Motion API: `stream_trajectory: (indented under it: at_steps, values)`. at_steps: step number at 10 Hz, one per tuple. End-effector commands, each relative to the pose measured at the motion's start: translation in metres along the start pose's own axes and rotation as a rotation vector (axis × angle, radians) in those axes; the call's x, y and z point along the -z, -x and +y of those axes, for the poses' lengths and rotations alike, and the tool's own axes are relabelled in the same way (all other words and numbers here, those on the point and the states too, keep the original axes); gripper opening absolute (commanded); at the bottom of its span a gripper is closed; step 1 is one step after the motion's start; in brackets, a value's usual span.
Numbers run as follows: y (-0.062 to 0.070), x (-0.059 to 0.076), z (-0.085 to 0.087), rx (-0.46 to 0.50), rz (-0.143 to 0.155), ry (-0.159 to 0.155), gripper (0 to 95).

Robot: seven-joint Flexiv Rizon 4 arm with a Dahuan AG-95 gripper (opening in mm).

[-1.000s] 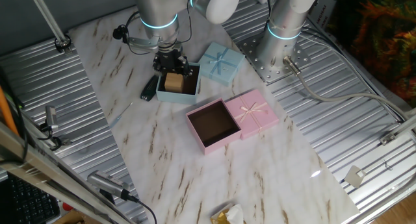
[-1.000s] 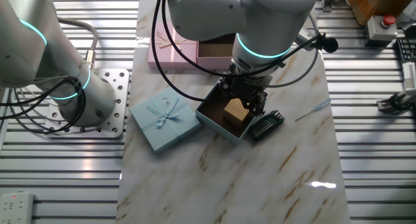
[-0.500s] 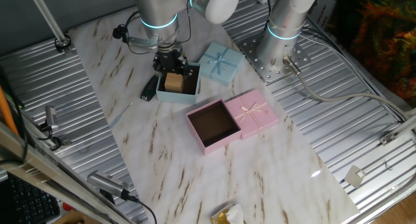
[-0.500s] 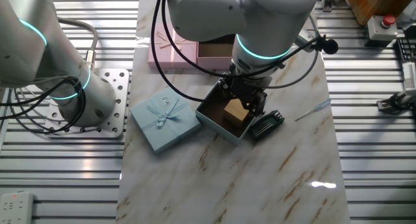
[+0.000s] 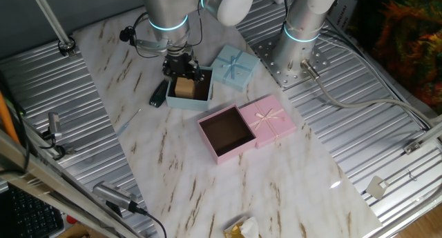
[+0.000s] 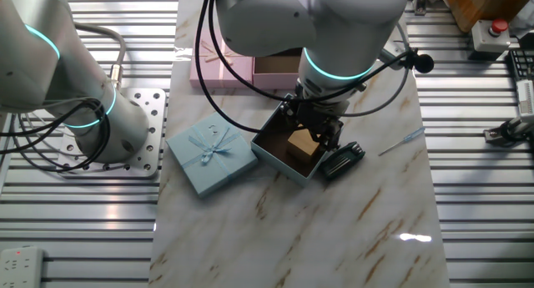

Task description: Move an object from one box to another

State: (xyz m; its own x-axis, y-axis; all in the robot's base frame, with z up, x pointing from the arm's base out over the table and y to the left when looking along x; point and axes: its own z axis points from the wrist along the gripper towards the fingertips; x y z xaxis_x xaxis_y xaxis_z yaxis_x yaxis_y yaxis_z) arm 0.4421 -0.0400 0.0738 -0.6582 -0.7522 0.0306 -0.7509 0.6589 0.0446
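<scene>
The tan block [image 5: 184, 87] lies inside the light-blue box [image 5: 200, 100] at the far left of the marble board. My gripper [image 5: 181, 74] reaches down into that box. Its dark fingers stand on either side of the block's far end and look open. In the other fixed view the gripper [image 6: 314, 128] hangs just over the block [image 6: 302, 144] in the same box [image 6: 269, 150]. The pink box [image 5: 208, 140] with its dark brown interior sits nearer the board's middle and holds nothing. That pink box [image 6: 275, 65] is mostly hidden behind the arm in the other fixed view.
A light-blue lid with a bow [image 5: 234, 65] lies right of the blue box. A pink lid with a cream bow [image 5: 271, 119] touches the pink box. A black tool [image 5: 158, 94] lies beside the blue box. A crumpled wrapper [image 5: 242, 229] sits at the near edge.
The arm has stayed still over the blue box. The block and both boxes have not moved.
</scene>
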Motion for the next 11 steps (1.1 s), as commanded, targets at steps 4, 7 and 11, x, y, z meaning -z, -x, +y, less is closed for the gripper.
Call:
stream_trajectory:
  at_steps: [4, 7, 11]
  values:
    - [-0.0002, -0.0019, 0.0026, -0.012, -0.004, -0.005, 76.0]
    - [-0.0003, -0.0031, 0.0032, -0.011, -0.004, -0.005, 76.0]
    - [-0.0004, -0.0065, 0.0020, -0.012, -0.009, -0.004, 76.0]
